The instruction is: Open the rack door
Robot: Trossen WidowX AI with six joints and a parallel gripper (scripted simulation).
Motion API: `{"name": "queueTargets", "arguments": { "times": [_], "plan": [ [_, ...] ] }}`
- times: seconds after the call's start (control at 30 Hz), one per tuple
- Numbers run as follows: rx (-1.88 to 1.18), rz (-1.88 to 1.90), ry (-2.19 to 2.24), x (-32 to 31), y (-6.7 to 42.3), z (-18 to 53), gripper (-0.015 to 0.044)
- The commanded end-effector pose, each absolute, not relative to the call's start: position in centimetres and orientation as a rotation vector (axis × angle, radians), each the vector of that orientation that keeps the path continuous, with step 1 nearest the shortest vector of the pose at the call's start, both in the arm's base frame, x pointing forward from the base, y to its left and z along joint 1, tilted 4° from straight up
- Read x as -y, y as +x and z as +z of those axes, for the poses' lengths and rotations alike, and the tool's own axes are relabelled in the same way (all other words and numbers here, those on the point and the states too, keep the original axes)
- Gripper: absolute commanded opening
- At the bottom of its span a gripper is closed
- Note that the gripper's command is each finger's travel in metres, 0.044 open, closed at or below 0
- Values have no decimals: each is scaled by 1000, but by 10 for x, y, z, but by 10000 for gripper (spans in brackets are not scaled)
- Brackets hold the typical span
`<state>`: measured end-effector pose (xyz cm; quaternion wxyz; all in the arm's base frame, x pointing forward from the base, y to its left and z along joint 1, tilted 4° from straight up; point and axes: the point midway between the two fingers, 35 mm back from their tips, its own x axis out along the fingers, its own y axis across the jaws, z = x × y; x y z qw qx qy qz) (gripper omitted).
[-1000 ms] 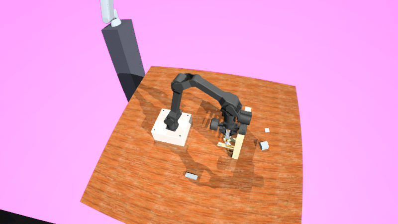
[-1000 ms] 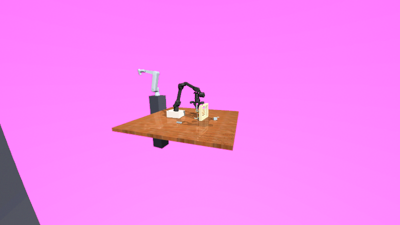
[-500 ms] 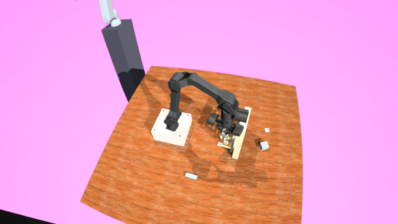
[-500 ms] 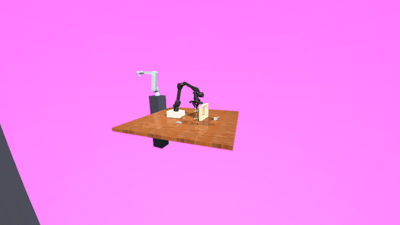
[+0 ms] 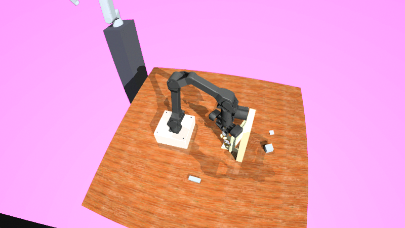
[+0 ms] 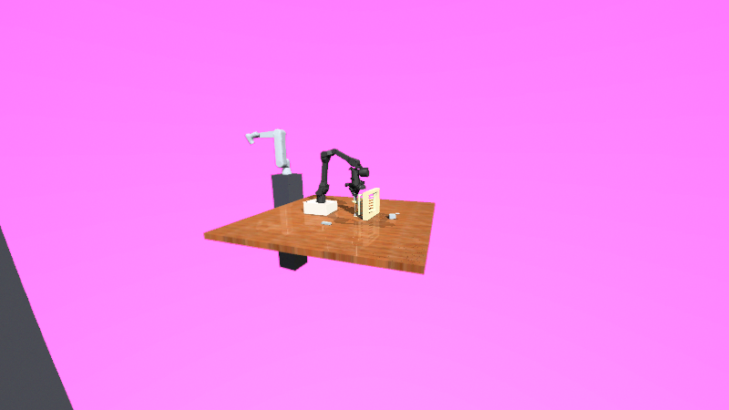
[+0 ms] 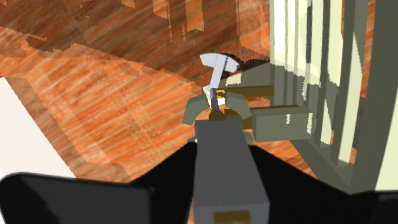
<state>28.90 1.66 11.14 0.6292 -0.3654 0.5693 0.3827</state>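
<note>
The cream frame (image 5: 245, 141) (image 6: 365, 211) stands upright on the table. The slatted door (image 5: 232, 142) (image 7: 278, 30) stands slightly ajar, its handle side swung out towards the arm's base, with a narrow wedge of a gap to the frame. My gripper (image 5: 224, 131) (image 7: 221, 152) points down on the door's near side and is shut on the upright grey handle (image 7: 221, 165). In the wrist view, a pale hammer-shaped latch piece (image 7: 216, 77) sticks out below the handle, roughly along the door. The fingers hide part of the handle, and its exact turn is hard to tell.
The arm's white base box (image 5: 172, 136) (image 6: 320, 208) stands left of the door. A white cube (image 5: 268, 148) (image 6: 392, 216) and a small white tile (image 5: 272, 132) lie beyond the frame. A pale block (image 5: 194, 179) (image 6: 326, 222) lies nearer the front. Another arm stands on a dark pedestal (image 5: 121, 50) behind the table.
</note>
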Motion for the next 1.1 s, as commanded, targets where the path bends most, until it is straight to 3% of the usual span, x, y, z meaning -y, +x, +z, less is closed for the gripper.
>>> {"name": "queueTargets", "arguments": {
  "times": [0.0,1.07],
  "plan": [
    [-1321,816,-777,-21,284,111,10],
    [-1435,505,-427,-76,241,112,10]
  ]
}}
